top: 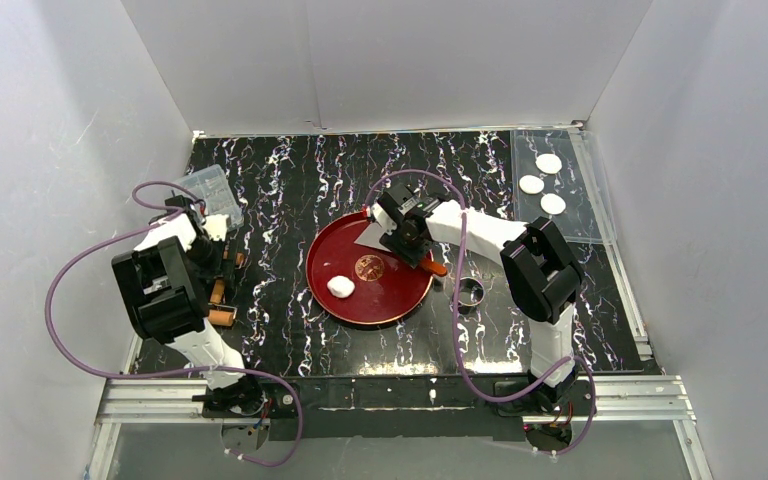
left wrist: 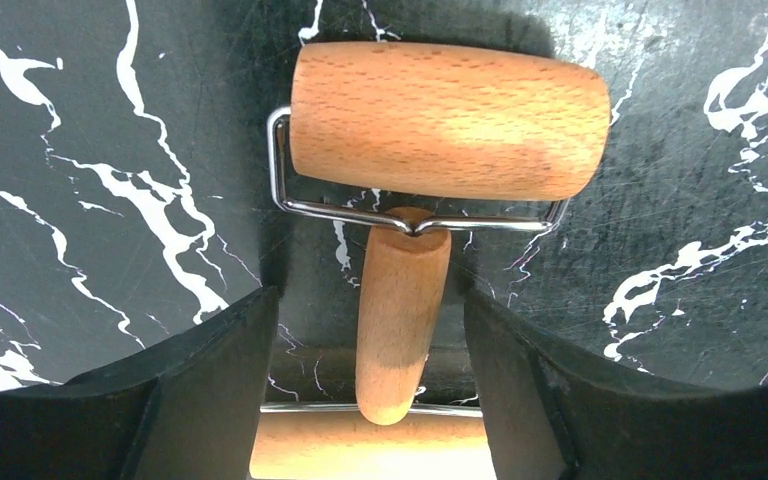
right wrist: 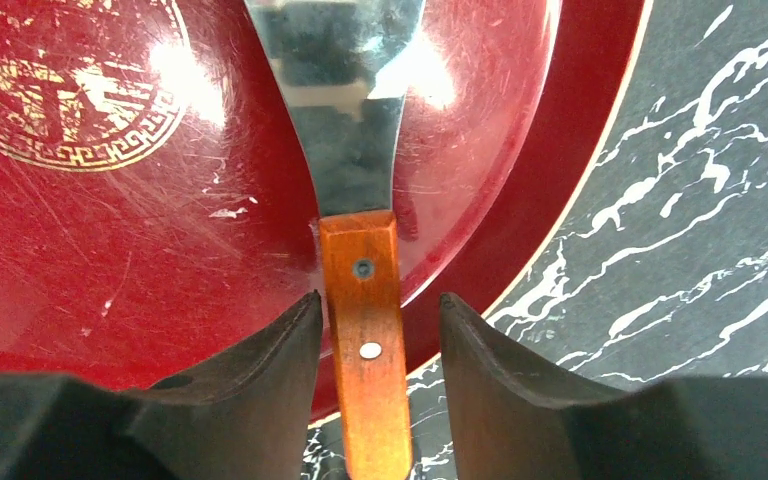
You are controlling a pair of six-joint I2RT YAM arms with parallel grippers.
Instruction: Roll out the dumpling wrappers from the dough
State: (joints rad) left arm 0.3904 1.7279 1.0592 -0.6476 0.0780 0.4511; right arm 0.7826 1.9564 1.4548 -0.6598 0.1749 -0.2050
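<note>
left end effector (left wrist: 365, 300) spread astride roller (left wrist: 450, 120) handle; right end effector (right wrist: 378, 300) spread around spatula (right wrist: 345, 150) handle; dough (top: 340, 286) on plate (top: 400, 295).

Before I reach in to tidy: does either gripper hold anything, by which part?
The left gripper holds nothing; open, it straddles the roller handle. The right gripper straddles the spatula handle; whether it grips cannot be told.

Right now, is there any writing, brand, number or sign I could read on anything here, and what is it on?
No text here can be read.
Gold medallion on the red plate: a character-like mark inside a key-pattern ring, cut off by the picture's edge and too unclear to read.
Rolling pin and spatula handle: no brand or label visible.
</note>
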